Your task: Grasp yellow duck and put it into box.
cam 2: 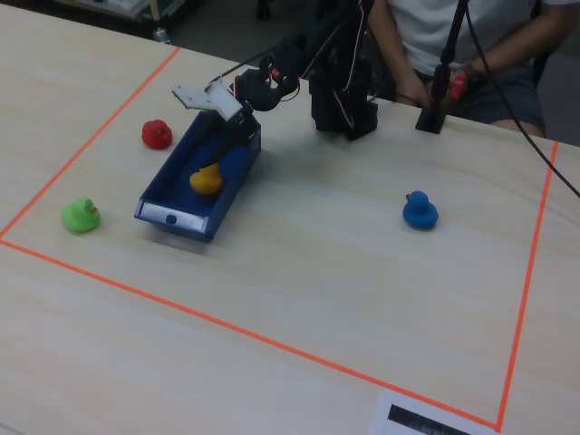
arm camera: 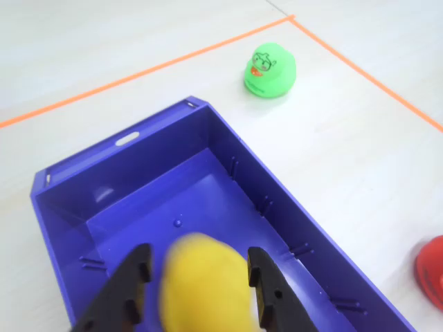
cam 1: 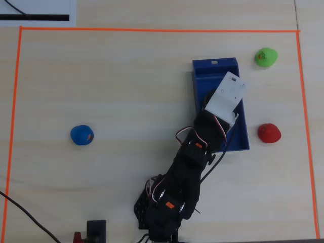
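Gripper (arm camera: 197, 294): positioned over the interior of the box (arm camera: 228, 149), its two dark fingers (arm camera: 128, 283) standing on either side of the yellow duck (arm camera: 204, 283); the jaws are spread about as wide as the duck, and the wrist view does not settle whether they press it or stand just clear. Yellow duck: blurred in the wrist view, between the jaws and inside the box walls; in the fixed view it (cam 2: 206, 179) shows within the box (cam 2: 172, 216), below the gripper (cam 2: 222, 136), though contact with the floor cannot be told. Box: dark blue, open-topped, low-walled; ahead of the jaws in the wrist view the floor runs bare to the far short wall, which carries a small white mark. Long side walls flank the jaws closely on both sides. In the overhead view the arm and its white wrist housing (cam 1: 226, 97) cover much of the box (cam 1: 215, 68). Green duck (arm camera: 270, 69): on the table beyond the far corner of the box, ahead and right of the jaws, well apart. Red duck (arm camera: 432, 273): outside the right wall, cut by the frame edge. Blue duck (cam 1: 81, 135): far off across open table. Orange tape line (arm camera: 138, 72): runs beyond the box's far end and corners past the green duck. Seated person (cam 2: 453, 36): behind the arm's base in the fixed view.
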Motion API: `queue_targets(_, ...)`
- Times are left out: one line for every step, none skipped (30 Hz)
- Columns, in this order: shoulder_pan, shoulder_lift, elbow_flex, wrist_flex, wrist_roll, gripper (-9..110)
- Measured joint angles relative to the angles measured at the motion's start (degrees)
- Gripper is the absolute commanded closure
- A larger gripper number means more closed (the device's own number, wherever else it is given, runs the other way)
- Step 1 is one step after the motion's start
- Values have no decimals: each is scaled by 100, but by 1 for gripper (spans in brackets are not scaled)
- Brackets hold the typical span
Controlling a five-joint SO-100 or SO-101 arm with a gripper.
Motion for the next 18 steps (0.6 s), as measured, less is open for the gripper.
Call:
queue_targets(0, -9, 0, 0, 0, 78)
queue_targets(0, -35, 0, 0, 0, 76)
queue_targets(0, -44, 0, 0, 0, 75)
queue_targets(0, -44, 0, 0, 0, 73)
queue_targets(0, -44, 0, 0, 26, 72)
queue_targets(0, -44, -9, 0, 62, 71)
queue_targets(-44, -44, -62, 0, 114, 70)
queue_targets(-97, -35, -158, 35, 185, 71)
queue_targets(-176, 26, -334, 176, 281, 72)
queue_targets(-290, 123, -615, 475, 404, 73)
queue_targets(-387, 246, -967, 896, 562, 74)
queue_targets(-510, 378, -1441, 1503, 756, 75)
queue_targets(-650, 527, -1995, 2241, 976, 75)
queue_targets(-809, 686, -2610, 3015, 1230, 76)
queue_targets(-993, 853, -3164, 3683, 1494, 76)
queue_targets(-1204, 1011, -3647, 4254, 1731, 77)
queue_targets(-1459, 1195, -4043, 4737, 1934, 78)
queue_targets(-1714, 1354, -4280, 5115, 2057, 80)
